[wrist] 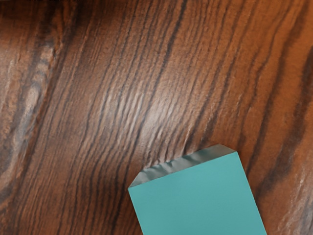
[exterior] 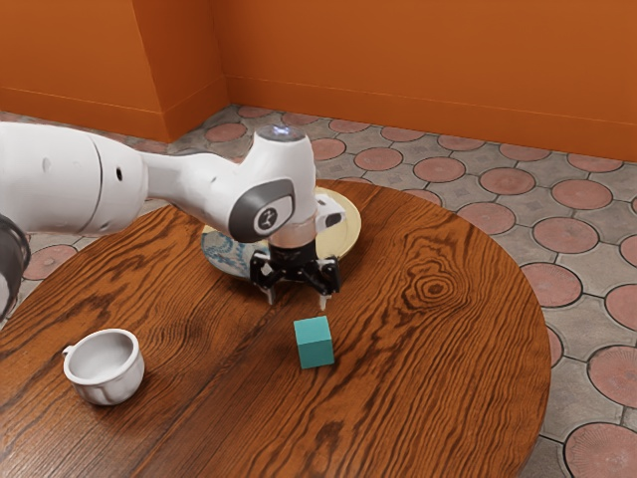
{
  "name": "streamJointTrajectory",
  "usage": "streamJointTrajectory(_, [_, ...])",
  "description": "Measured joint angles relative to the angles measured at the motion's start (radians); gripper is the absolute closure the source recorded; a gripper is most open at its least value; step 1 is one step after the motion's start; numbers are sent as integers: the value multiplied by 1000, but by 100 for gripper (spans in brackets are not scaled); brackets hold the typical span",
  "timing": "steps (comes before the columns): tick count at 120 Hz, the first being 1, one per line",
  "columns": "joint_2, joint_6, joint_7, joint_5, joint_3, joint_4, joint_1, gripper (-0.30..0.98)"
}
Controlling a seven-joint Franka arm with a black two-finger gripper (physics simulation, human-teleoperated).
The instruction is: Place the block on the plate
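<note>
In the exterior view my gripper (exterior: 297, 300) points down over the table, its two fingers spread apart with nothing between them. The teal block (exterior: 315, 344) rests on the wood just beyond the fingertips, toward the viewer. Behind the hand lies the plate (exterior: 347, 235), pale yellow with a blue patterned part at the exterior view's left; the arm covers much of it. In the wrist view the block (wrist: 198, 196) shows its flat top and one shaded side, close under the hand.
A white cup (exterior: 106, 366) with a small handle stands on the round wooden table (exterior: 448, 398), toward the exterior view's left. The table's curved edge runs along the exterior view's right, with tiled floor beyond it.
</note>
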Motion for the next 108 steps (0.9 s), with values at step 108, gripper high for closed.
streamJointTrajectory(108, [109,210,-403,-40,2,-75,-38,0])
